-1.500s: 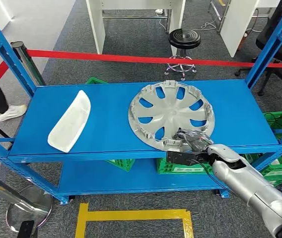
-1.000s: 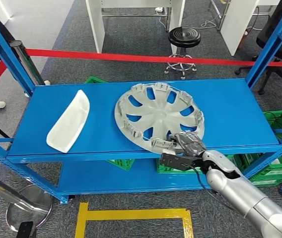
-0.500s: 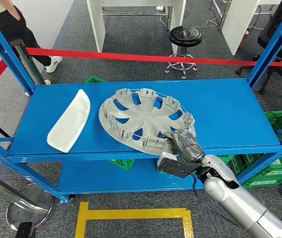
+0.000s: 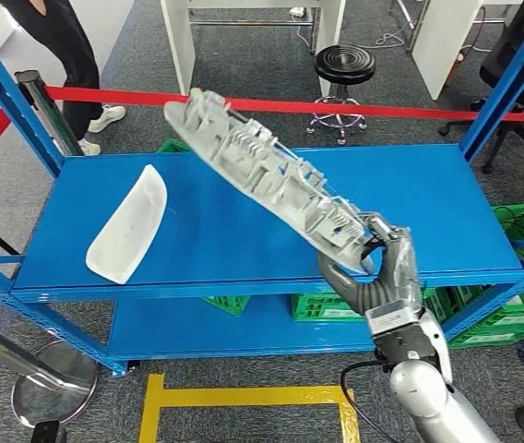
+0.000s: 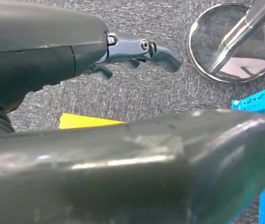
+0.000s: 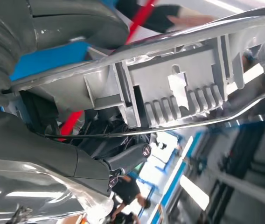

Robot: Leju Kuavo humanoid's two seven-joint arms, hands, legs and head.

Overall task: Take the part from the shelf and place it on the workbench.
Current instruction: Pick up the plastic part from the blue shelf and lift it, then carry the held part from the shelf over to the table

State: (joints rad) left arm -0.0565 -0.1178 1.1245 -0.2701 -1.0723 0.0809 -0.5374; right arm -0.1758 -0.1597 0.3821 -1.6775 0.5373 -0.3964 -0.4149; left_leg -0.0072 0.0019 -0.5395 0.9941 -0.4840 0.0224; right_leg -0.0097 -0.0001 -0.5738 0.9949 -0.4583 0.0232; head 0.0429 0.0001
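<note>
The part is a silver wheel cover [image 4: 266, 175], now off the blue shelf [image 4: 412, 198] and tilted steeply, nearly edge-on to the head view. My right hand [image 4: 377, 272] grips its lower rim near the shelf's front edge, thumb on one face and fingers behind. The right wrist view looks close along the wheel cover's [image 6: 180, 79] ribbed inner rim, with dark fingers [image 6: 124, 158] wrapped beneath it. My left hand [image 5: 138, 49] hangs over the carpet, fingers stretched out and holding nothing.
A white curved panel [image 4: 126, 226] lies on the shelf's left part. Green crates [image 4: 517, 231] sit under and beside the shelf. A red barrier tape [image 4: 454, 114] runs behind, with a black stool [image 4: 344, 69]. A person's legs [image 4: 71, 55] stand at far left. Yellow floor tape [image 4: 245, 399] marks the carpet.
My right hand slid the wheel cover leftward across the shelf, then lifted and tipped it up on edge off the surface. A person shifted position behind the left post.
</note>
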